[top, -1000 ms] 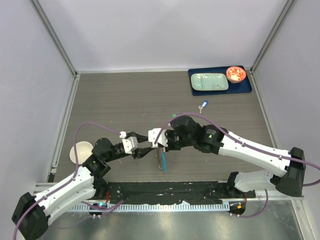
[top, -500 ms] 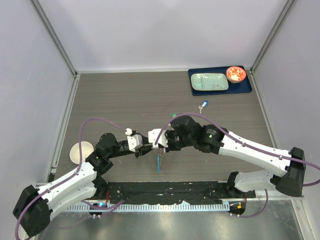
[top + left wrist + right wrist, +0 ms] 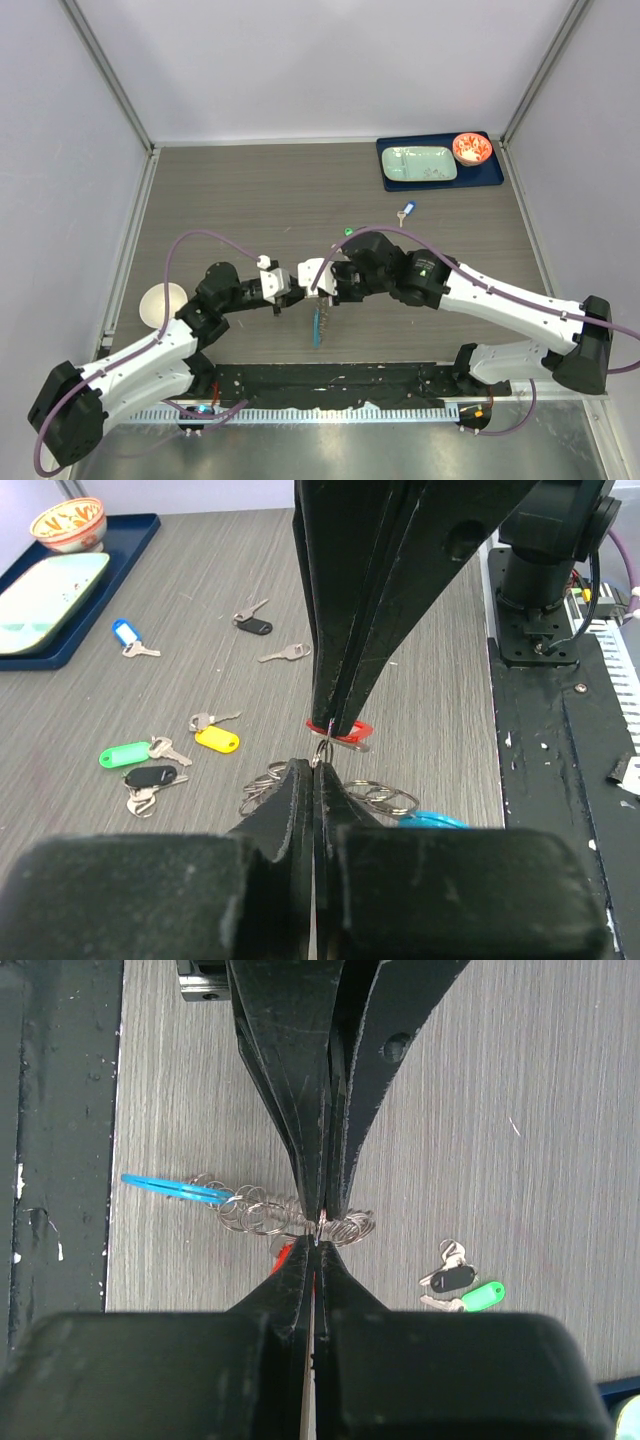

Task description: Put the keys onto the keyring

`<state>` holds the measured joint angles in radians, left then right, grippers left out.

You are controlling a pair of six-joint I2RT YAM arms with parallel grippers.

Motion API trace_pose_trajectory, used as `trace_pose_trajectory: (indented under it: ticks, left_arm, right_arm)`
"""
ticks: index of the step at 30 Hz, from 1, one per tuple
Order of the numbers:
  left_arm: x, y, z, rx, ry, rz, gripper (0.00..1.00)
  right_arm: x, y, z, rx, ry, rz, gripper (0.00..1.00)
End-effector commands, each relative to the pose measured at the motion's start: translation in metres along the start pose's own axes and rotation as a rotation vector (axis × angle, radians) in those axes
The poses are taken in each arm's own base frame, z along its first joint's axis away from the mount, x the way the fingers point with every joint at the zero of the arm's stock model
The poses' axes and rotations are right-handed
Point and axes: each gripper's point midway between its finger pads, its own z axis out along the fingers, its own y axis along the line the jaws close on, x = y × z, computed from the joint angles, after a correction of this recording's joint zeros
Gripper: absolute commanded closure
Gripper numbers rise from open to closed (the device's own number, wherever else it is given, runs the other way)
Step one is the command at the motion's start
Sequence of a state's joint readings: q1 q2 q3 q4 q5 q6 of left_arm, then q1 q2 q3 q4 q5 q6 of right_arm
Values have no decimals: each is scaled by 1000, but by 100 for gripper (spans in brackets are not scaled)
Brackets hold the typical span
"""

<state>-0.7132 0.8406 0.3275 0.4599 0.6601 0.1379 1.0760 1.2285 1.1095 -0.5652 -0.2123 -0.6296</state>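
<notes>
Left gripper and right gripper, both pressed shut, pinch the keyring tip to tip. Best parted gently, without slipping.

Grey wood-grain table. Far right corner: dark blue tray. Just in front of the tray: blue-tagged key. Towards the middle, close together: green-tagged key, yellow-tagged key and black-tagged key. Apart from these: second black-tagged key beside a bare silvery key. Left edge: white round disc.
</notes>
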Motion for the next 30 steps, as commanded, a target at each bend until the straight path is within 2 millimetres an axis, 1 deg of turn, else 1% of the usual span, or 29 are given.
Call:
trace_pose_trajectory:
  ticks: [1,8,9,12,14,15,16,21,22,23,25,29,30]
  left_arm:
    - [-22,4,3,3,-52,41,100]
    - [-24,13,-8,-118,-110,4,100]
    - [-29,17,-12,-149,-131,4,100]
    - [-37,16,-18,-177,-186,-26,100]
    - [-43,18,-22,-207,-219,-48,100]
    - [-41,18,-23,-216,-221,-59,100]
    - [-46,22,-27,-242,-241,-58,100]
    - [-55,26,-35,-297,-303,-97,100]
    - [-52,27,-36,-307,-307,-110,100]
    - [-58,30,-39,-330,-333,-111,100]
    - [-58,30,-41,-341,-352,-141,100]
    - [-65,32,-44,-356,-412,-175,100]
    - [-64,35,-44,-370,-418,-189,100]
  right_arm:
    - [-28,-12,-18,60,-92,-17,99]
    - [-15,-11,-26,103,-68,21,99]
    - [-11,-8,-27,103,-63,28,99]
    - [-3,-3,-24,95,-48,51,99]
    - [-1,0,-22,87,-46,60,99]
    - [2,1,-20,85,-44,65,99]
    - [3,2,-19,82,-45,66,99]
    - [4,6,-13,73,-64,76,99]
    - [5,7,-12,69,-66,78,99]
    - [4,7,-11,69,-68,79,99]
    - [6,9,-8,64,-73,83,99]
    - [2,11,-3,60,-108,92,99]
    - [2,10,-1,62,-119,93,99]
